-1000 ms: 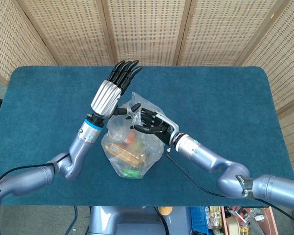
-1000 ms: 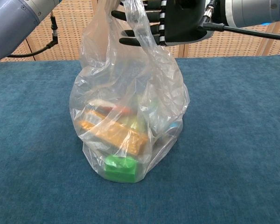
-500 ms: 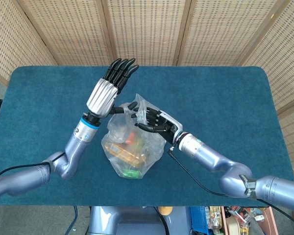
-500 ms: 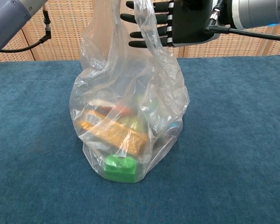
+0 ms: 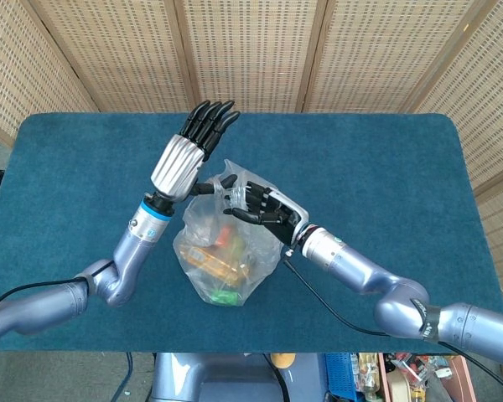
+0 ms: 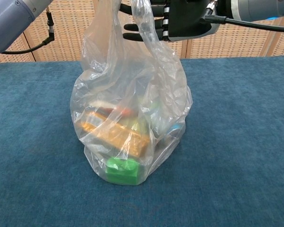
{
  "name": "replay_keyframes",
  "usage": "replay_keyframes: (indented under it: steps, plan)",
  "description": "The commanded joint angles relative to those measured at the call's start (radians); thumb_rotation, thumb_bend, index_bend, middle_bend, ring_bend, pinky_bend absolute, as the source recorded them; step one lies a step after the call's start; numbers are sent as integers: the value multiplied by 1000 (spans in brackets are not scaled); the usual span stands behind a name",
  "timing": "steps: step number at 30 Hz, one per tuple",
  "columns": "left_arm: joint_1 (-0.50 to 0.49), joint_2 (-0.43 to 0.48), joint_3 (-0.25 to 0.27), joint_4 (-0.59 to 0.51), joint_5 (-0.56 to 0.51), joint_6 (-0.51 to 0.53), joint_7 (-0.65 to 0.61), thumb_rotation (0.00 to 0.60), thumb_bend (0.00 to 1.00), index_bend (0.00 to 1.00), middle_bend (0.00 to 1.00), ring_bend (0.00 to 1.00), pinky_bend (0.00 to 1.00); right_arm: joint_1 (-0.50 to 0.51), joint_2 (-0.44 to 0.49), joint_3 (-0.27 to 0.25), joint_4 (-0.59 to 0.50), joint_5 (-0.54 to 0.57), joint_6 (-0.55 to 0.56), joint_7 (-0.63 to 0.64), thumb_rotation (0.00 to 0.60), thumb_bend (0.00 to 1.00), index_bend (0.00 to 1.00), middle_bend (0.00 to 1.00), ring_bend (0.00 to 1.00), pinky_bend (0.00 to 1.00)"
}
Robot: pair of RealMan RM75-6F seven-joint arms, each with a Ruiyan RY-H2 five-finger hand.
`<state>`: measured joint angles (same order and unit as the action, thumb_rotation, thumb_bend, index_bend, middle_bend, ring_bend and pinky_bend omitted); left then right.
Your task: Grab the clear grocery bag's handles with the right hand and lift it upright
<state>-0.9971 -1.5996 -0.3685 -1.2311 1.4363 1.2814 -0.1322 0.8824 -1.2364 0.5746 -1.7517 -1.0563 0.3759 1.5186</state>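
The clear grocery bag (image 5: 226,251) stands upright in the middle of the blue table, holding an orange packet (image 6: 116,135) and a green item (image 6: 122,170). Its handles (image 6: 149,28) rise to the top of the chest view and drape across my right hand's fingers (image 6: 137,27). My right hand (image 5: 261,209) is at the bag's top from the right, fingers spread and pointing left, not closed around the plastic. My left hand (image 5: 184,159) is raised flat beside the bag's top left, fingers pointing forward and slightly up. Its thumb lies against the plastic.
The blue cloth table (image 5: 386,167) runs wide on all sides of the bag. Wicker screen panels (image 5: 251,50) stand behind it. A black cable (image 5: 327,306) trails under my right forearm. My left forearm (image 6: 9,23) crosses the chest view's top left corner.
My right hand has drifted a little along the bag's top and now sits slightly higher in the chest view. The left hand stays raised, barely shifted. The bag has not moved.
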Motion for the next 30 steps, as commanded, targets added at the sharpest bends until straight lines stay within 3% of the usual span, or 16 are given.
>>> replay_keyframes:
  steps: [1, 11, 18, 23, 30]
  plan:
    - [-2, -1, -3, 2, -4, -2, 1, 600, 258, 0, 0, 0, 0, -8, -10, 13, 4, 4, -18, -13, 600, 349, 263, 320, 131, 177]
    - [-11, -6, -9, 9, -15, -15, 4, 600, 258, 0, 0, 0, 0, -34, -38, 61, 8, 15, -76, -60, 600, 362, 268, 385, 198, 248]
    - [-15, -16, -9, 13, -22, -20, 7, 600, 259, 0, 0, 0, 0, -55, -59, 106, 10, 35, -109, -96, 600, 372, 269, 385, 198, 252]
    - [-16, -21, -7, 19, -24, -22, 10, 600, 259, 0, 0, 0, 0, -64, -68, 122, 12, 49, -130, -117, 600, 382, 269, 385, 203, 339]
    - [-19, -31, -6, 30, -28, -27, 3, 600, 257, 0, 0, 0, 0, -81, -77, 151, 10, 73, -167, -164, 600, 395, 269, 385, 203, 339]
